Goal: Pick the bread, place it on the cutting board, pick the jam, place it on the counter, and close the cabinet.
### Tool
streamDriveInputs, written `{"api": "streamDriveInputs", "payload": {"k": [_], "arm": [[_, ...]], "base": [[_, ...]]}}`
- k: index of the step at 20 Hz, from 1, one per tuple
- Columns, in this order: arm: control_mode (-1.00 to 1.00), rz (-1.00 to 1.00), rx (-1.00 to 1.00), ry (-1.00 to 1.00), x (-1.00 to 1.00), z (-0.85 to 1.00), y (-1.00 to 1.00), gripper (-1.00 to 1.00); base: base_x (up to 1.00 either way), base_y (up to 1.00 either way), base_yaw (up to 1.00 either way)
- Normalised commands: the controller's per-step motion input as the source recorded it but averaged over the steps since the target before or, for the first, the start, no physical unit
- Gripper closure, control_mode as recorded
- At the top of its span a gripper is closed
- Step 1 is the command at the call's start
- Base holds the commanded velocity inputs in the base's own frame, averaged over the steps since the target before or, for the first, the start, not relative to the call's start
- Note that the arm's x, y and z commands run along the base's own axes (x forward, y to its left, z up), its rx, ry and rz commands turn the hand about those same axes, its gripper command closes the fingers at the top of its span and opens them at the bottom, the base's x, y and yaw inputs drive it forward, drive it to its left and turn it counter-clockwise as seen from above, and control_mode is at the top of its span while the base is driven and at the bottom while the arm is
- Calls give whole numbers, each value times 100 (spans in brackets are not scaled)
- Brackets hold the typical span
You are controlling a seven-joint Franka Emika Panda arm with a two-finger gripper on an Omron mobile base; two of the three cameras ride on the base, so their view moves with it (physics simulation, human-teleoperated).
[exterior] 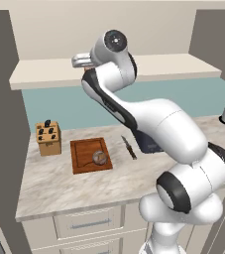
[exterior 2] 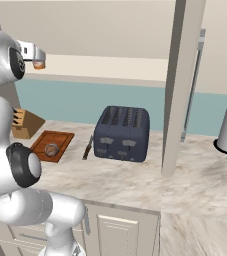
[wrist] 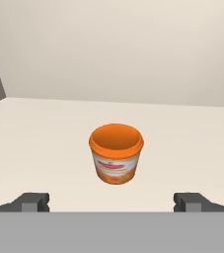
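Gripper (wrist: 111, 202) wide open, empty, seemingly just short of jam (wrist: 116, 153).

Hand view close on jam (wrist: 116, 154)

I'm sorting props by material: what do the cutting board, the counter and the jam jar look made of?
Cutting board: reddish-brown wood, matte, faint grain and an edge groove. Counter: beige stone, likely marble, with veined mottling and a smooth finish. Jam: orange jar with a printed label; plastic or glass, the render leaves that open.
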Motion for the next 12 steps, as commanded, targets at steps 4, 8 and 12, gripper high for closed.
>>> {"api": "streamDriveInputs", "payload": {"k": [4, 8, 12], "arm": [[-100, 0, 0, 0, 15, 0, 2, -100], [-100, 0, 0, 0, 14, 0, 0, -100], [-100, 0, 0, 0, 16, 0, 0, -100]], "base": [[0, 0, 0], [0, 0, 0], [0, 0, 0]]}}
